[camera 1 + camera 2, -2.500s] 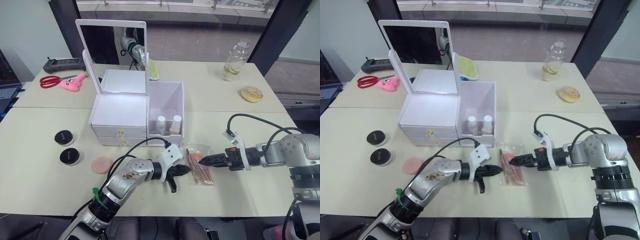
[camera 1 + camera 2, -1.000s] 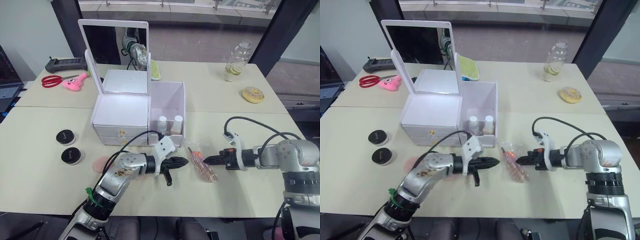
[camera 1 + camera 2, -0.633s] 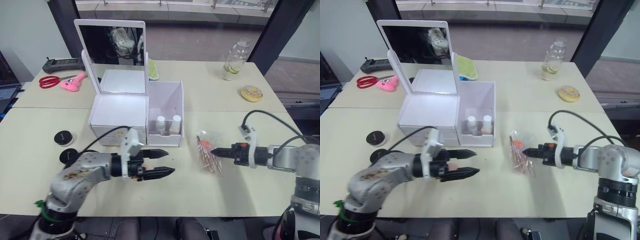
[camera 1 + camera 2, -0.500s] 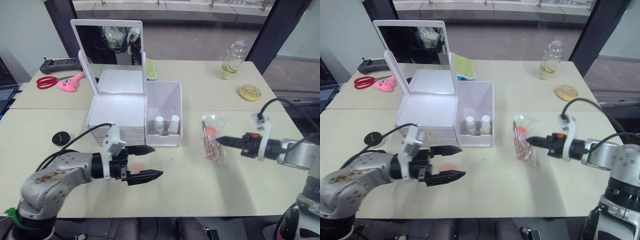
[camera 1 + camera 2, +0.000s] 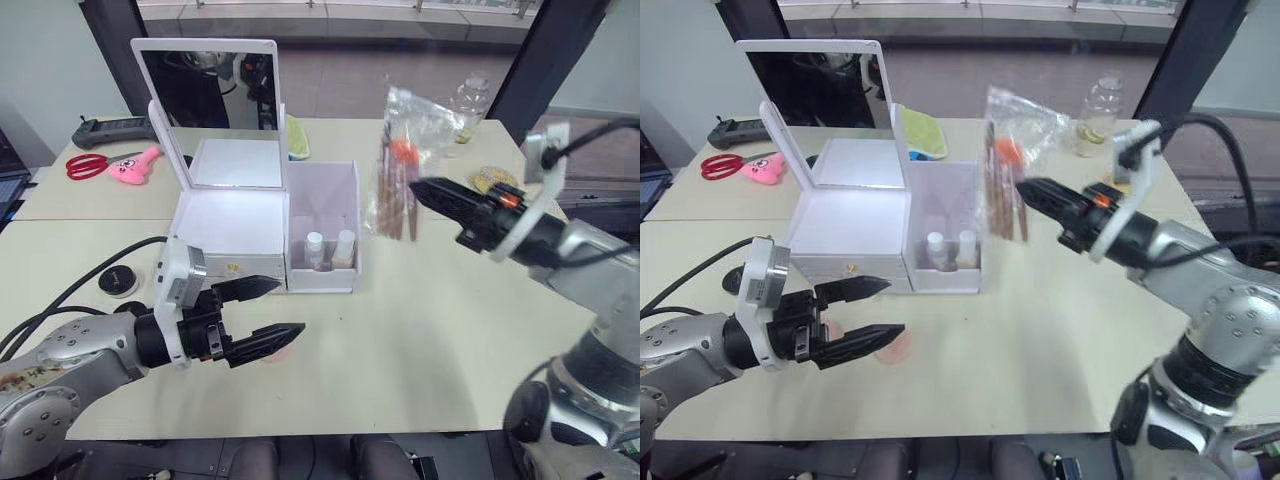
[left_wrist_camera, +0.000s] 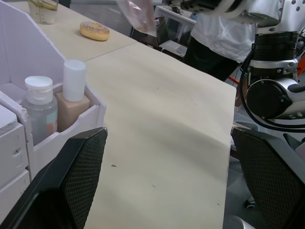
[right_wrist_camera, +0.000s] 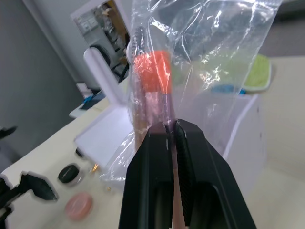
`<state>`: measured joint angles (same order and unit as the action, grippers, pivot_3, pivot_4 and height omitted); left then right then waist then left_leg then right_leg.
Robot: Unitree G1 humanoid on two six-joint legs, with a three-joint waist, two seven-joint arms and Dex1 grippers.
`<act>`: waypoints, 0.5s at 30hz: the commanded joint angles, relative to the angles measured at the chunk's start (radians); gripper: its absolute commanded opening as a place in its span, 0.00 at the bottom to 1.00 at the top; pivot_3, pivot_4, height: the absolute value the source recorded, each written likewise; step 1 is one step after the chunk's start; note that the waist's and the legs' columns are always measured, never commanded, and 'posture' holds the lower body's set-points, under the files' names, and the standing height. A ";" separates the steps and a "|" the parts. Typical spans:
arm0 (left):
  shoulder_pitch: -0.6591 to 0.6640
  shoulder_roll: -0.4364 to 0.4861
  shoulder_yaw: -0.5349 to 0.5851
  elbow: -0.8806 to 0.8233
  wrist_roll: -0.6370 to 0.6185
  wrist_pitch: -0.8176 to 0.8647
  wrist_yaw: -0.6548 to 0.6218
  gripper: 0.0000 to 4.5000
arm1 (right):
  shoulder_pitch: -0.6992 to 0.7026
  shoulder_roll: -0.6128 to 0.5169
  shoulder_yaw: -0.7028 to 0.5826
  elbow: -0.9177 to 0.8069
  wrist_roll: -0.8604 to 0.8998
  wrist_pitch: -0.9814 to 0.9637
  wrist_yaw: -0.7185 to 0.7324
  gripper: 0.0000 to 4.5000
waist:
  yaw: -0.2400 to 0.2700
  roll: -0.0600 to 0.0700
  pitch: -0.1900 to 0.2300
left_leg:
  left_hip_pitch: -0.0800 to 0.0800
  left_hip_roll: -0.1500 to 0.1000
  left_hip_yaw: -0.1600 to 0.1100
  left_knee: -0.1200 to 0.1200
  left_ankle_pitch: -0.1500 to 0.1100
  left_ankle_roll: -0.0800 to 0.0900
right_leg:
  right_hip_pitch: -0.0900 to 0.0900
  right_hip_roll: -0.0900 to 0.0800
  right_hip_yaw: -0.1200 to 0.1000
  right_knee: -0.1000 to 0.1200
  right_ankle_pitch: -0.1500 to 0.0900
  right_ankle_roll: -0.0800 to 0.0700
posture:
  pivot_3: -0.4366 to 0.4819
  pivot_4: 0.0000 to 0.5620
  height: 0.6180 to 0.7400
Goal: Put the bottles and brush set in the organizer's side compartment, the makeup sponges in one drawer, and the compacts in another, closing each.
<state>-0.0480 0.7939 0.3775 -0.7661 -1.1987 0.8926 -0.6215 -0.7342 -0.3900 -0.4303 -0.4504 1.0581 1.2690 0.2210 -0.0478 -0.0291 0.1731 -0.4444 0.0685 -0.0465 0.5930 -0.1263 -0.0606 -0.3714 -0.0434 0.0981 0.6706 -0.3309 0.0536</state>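
My right gripper (image 5: 418,188) is shut on the brush set (image 5: 395,170), a clear sleeve of pinkish brushes that hangs in the air just right of the organizer (image 5: 235,235). The wrist view shows its fingers (image 7: 159,143) pinching the sleeve. Two bottles (image 6: 40,112) (image 6: 74,98) stand upright in the side compartment (image 5: 325,215). Well above the table in front of the drawers, my left gripper (image 5: 285,307) is open and holds nothing. A pink makeup sponge (image 5: 890,348) lies partly hidden behind its lower finger. One black compact (image 5: 120,282) lies left of the organizer.
Red scissors (image 5: 90,165), a pink toy (image 5: 135,165) and a black remote (image 5: 110,127) lie at the far left. A green cloth (image 5: 298,135) sits behind the organizer. A drink bottle (image 5: 1095,105) and a doughnut (image 6: 94,31) are at the far right.
My right gripper has lifted the brush set off the table and carried it up toward the organizer. My left gripper has opened and drawn back to the left.
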 commanded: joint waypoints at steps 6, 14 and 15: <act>0.017 0.016 0.052 -0.004 -0.057 -0.054 0.050 0.99 | -0.085 0.068 0.318 0.271 -0.399 -0.468 0.082 0.00 | 0.004 0.000 0.000 | -0.001 0.000 0.001 -0.002 0.000 0.000 | -0.001 0.000 0.000 -0.001 0.000 0.000 | 0.48 0.27 1.00; 0.053 0.030 0.085 -0.021 -0.103 -0.084 0.098 0.99 | -0.160 0.147 0.456 0.606 -0.618 -0.749 0.194 0.00 | 0.001 0.001 0.001 | -0.001 0.001 0.001 -0.003 0.000 0.000 | -0.001 0.000 0.000 -0.001 0.000 -0.001 | 0.48 0.27 1.00; 0.056 0.031 0.082 -0.025 -0.103 -0.087 0.102 0.99 | -0.168 0.155 0.467 0.636 -0.640 -0.766 0.202 0.00 | 0.001 0.001 0.001 | -0.001 0.001 0.001 -0.003 0.000 -0.001 | -0.001 0.000 0.000 -0.001 0.000 -0.001 | 0.48 0.27 1.00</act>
<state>0.0060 0.8170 0.4379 -0.7590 -1.2854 0.8343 -0.5281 -0.8713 -0.2408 0.0233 0.1625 0.4545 0.5603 0.4021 -0.0463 -0.0282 0.1737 -0.4455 0.0690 -0.0457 0.5904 -0.1261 -0.0613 -0.3729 -0.0435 0.0977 0.6695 -0.3308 0.0527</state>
